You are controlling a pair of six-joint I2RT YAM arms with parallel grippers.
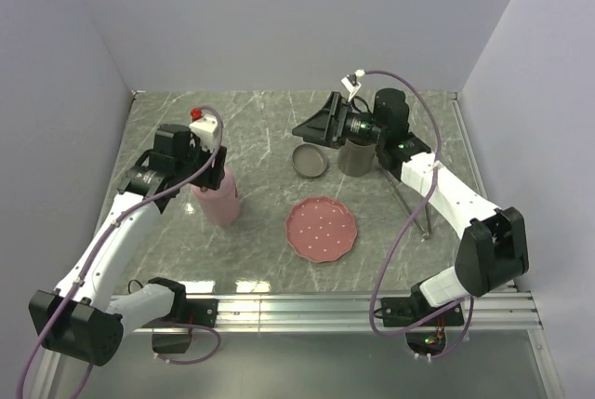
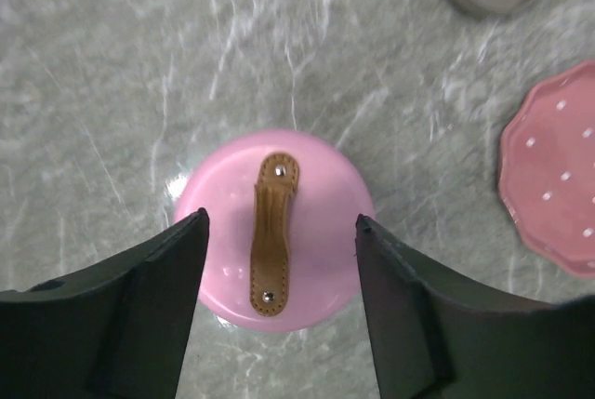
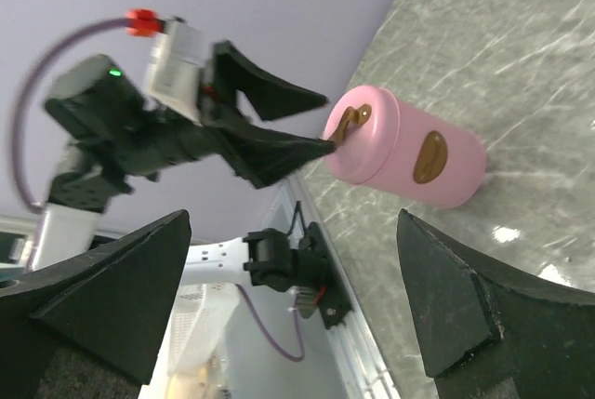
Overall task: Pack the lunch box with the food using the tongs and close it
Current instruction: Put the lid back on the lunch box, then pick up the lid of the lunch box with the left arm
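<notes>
The pink cylindrical lunch box [image 1: 220, 199] stands upright at the left of the table, with its lid and brown strap handle [image 2: 272, 232] on. My left gripper [image 2: 281, 220] hovers just above the lid, open, with a finger on each side of the handle and touching nothing. My right gripper [image 1: 316, 120] is raised at the back centre, open and empty, and points towards the lunch box [image 3: 409, 143]. The slim metal tongs [image 1: 426, 222] lie on the table under the right forearm. The food is out of view.
A pink scalloped plate [image 1: 322, 229] with white dots lies bare at the centre front. Behind it a shallow grey dish [image 1: 310, 159] sits beside a grey cylindrical container [image 1: 355, 155]. Purple walls enclose the table's back and sides.
</notes>
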